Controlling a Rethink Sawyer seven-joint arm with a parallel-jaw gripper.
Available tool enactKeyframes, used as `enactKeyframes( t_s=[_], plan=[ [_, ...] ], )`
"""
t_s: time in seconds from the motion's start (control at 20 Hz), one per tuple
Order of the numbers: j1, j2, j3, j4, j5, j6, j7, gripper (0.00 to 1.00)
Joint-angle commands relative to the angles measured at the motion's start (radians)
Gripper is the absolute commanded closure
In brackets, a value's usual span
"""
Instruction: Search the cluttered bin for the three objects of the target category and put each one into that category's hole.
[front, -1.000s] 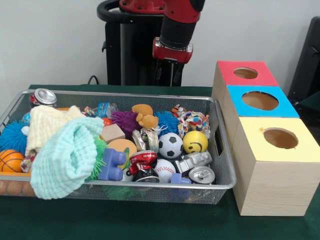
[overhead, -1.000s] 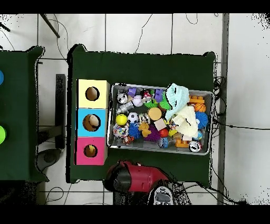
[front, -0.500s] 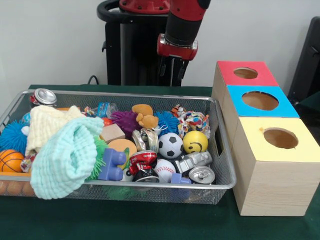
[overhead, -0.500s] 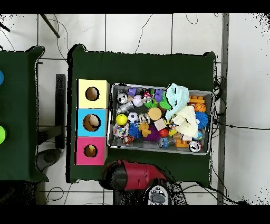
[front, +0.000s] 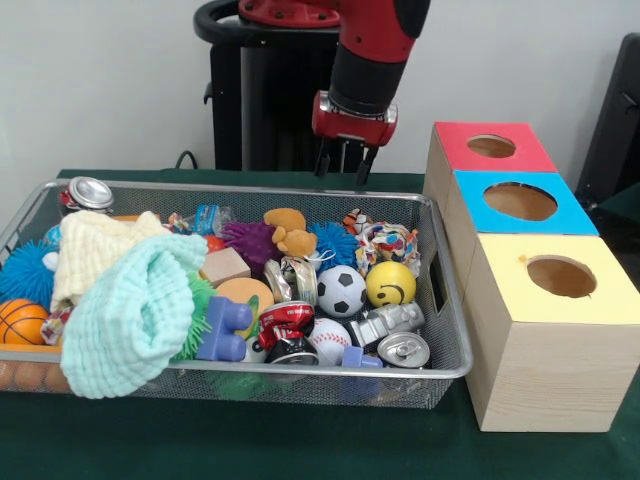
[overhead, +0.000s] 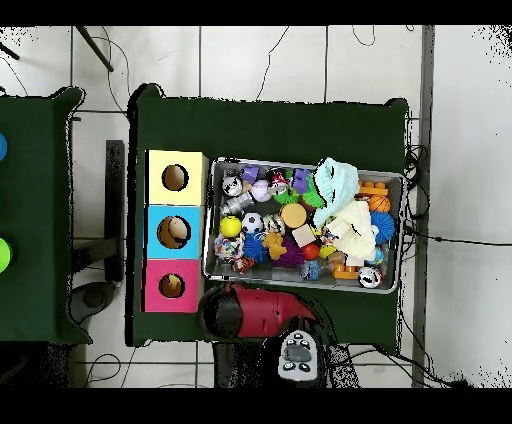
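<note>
Hovering empty with its fingers spread, the claw (front: 342, 170) hangs above the far rim of the bin (front: 443, 330). Balls such as the soccer ball (front: 342, 291) lie below, nearer the camera, left of the boxes (front: 540, 330).

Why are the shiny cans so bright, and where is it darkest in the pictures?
Front view: the can tops catch the room light and glare pale, and so does the can at the bin's far corner; shade gathers under the basket on the green cloth. Overhead view: light is even, the toys cast little shadow, and the black robot parts and black patches look darkest.
</note>
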Motion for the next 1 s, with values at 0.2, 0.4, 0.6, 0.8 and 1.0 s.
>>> enactKeyframes(
  t_s=[0.2,0.4,0.6,0.8,1.0],
  plan=[
    [-0.048,0.122,0.135,-0.241,0.024,0.048,0.062,0.0],
    [-0.05,0.145,0.142,-0.27,0.018,0.049,0.062,0.0],
    [-0.048,0.158,0.141,-0.27,0.015,0.023,0.074,0.0],
    [-0.045,0.163,0.138,-0.264,0.012,-0.001,0.084,0.0],
    [-0.036,0.159,0.131,-0.264,0.013,0.006,0.089,0.0]
  ],
)
